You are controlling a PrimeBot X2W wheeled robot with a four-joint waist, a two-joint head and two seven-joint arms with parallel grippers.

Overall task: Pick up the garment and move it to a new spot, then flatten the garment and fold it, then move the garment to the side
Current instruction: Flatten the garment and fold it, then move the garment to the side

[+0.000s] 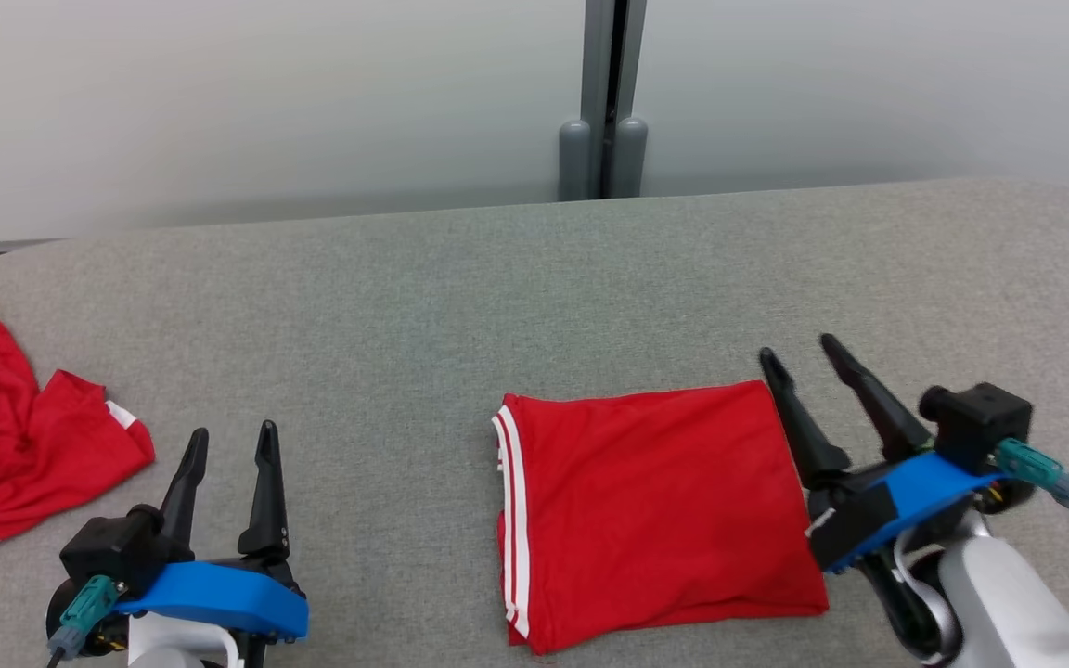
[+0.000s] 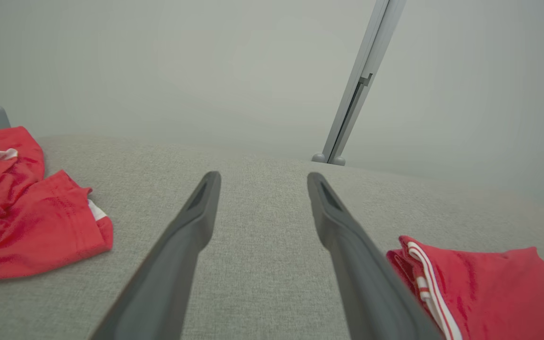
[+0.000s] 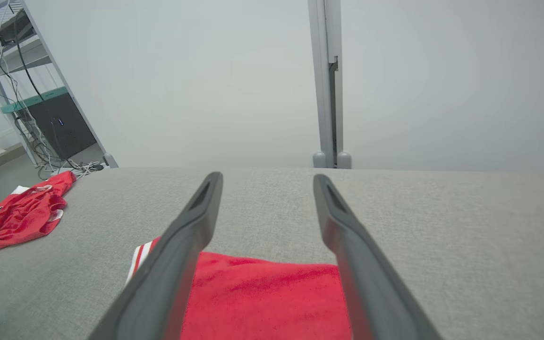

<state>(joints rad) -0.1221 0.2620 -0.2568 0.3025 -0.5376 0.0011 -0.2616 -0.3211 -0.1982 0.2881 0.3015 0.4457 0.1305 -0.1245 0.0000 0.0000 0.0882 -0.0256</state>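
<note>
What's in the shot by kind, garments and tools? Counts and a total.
folded red garment: 1
crumpled red garment: 1
open tools, left tool and right tool: 2
Total: 4

Found the folded garment (image 1: 655,510) lying flat on the table (image 1: 405,306), right of centre and toward the near edge. Spotted the right gripper (image 1: 796,348) at its right edge, the left gripper (image 1: 232,431) well apart to its left. Noted a second garment (image 1: 15,445) heaped at the table's far left, a post (image 1: 604,93) behind the back edge.
</note>
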